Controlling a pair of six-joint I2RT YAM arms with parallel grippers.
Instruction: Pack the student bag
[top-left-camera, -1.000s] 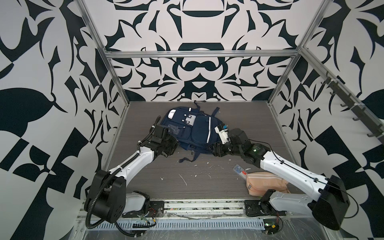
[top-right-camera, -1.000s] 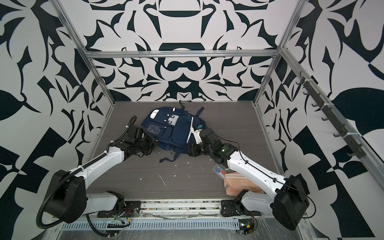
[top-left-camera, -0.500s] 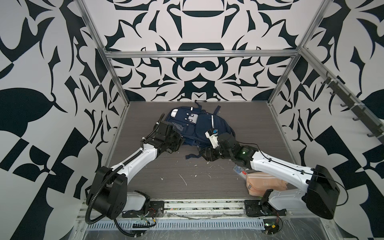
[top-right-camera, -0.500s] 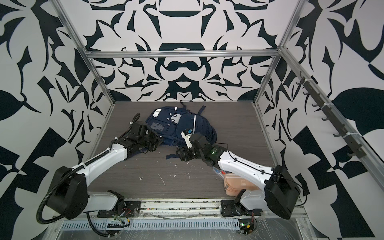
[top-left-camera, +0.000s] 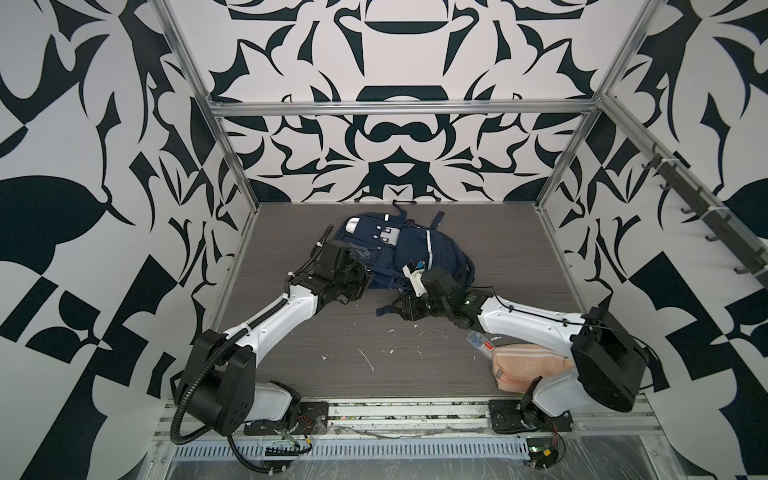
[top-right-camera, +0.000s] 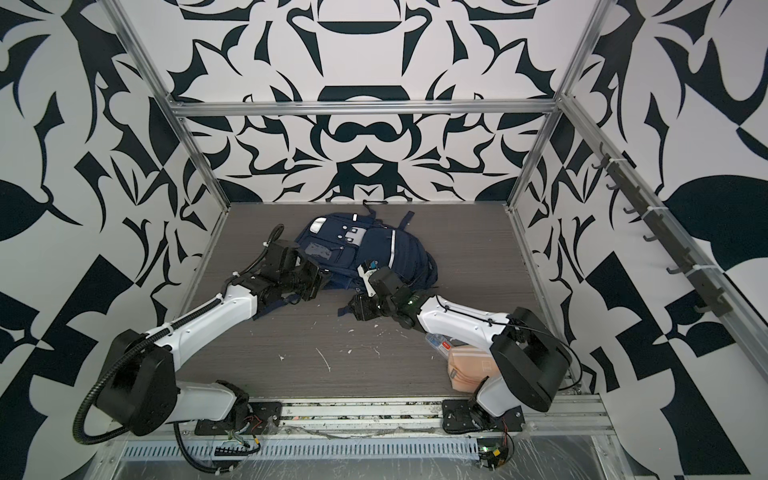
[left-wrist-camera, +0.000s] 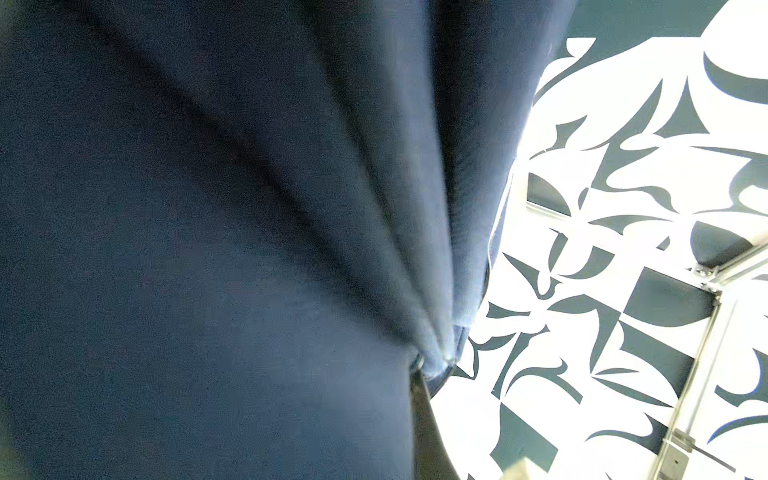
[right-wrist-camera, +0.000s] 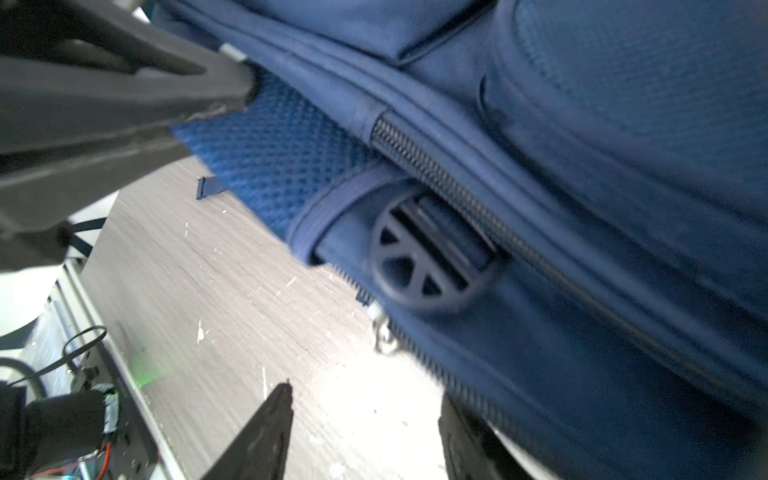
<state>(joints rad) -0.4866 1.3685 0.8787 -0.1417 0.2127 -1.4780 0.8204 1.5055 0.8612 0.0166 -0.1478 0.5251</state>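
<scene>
The student bag, a navy backpack with white stripes, lies at the back middle of the table in both top views. My left gripper is shut on the fabric at its near left edge. In the left wrist view the blue cloth fills most of the picture and gathers to a pinch at the gripper. My right gripper is open low at the bag's near edge. Only table shows between its fingers. One finger sits against the zip edge. A zip pull and a round buckle lie just ahead.
A peach striped pouch and a clear case with red contents lie under the right arm. A loose dark strap trails by the right gripper. White scraps dot the table's front.
The right gripper has swung left along the bag's near edge, from its right side to the middle. The left gripper has pulled the bag's left edge back and up a little.
</scene>
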